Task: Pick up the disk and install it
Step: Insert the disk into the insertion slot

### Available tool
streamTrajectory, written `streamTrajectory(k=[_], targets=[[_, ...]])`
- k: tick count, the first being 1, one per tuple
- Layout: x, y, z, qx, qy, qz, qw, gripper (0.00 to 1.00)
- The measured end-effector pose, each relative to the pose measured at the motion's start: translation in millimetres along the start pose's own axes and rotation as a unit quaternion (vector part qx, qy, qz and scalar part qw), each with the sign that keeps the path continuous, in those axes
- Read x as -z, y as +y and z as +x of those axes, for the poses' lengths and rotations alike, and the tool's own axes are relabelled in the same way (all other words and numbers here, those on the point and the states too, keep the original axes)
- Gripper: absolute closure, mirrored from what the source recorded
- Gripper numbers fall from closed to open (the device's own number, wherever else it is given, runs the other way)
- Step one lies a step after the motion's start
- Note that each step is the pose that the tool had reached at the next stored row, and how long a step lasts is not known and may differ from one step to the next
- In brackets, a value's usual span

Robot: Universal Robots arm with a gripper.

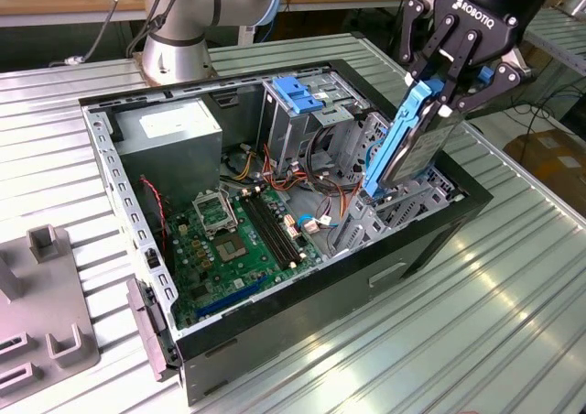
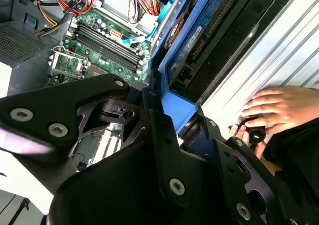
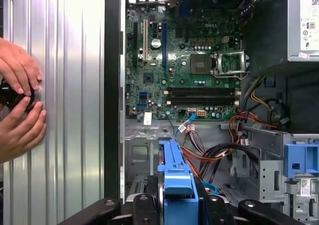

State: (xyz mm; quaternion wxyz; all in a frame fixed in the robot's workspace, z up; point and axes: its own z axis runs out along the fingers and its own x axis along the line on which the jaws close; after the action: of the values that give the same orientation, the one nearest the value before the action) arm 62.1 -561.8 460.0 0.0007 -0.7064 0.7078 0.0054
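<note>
Gripper (image 1: 447, 92), upper right of the exterior view, clamps the tilted disk (image 1: 412, 148) over the open computer case (image 1: 302, 313).

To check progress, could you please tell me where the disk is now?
The gripper holds the disk tilted at the exterior view's right end of the computer case, beside the orange cables.

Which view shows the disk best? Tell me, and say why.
The exterior view: the disk is seen nearly whole there, tilted, gripped by the pincer over the open computer case. The second wrist view gives one face close up; the first wrist view, its blue carrier edge-on.
</note>
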Motion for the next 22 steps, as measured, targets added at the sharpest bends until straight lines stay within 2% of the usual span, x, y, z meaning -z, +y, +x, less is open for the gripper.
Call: streamTrajectory(k=[11,22], targets=[[-7.7,-3.2,0.0,0.0,0.0067,0.0,0.99998,0.63],[-11.8,-3.2,0.0,0.0,0.007,0.0,0.99998,0.63]])
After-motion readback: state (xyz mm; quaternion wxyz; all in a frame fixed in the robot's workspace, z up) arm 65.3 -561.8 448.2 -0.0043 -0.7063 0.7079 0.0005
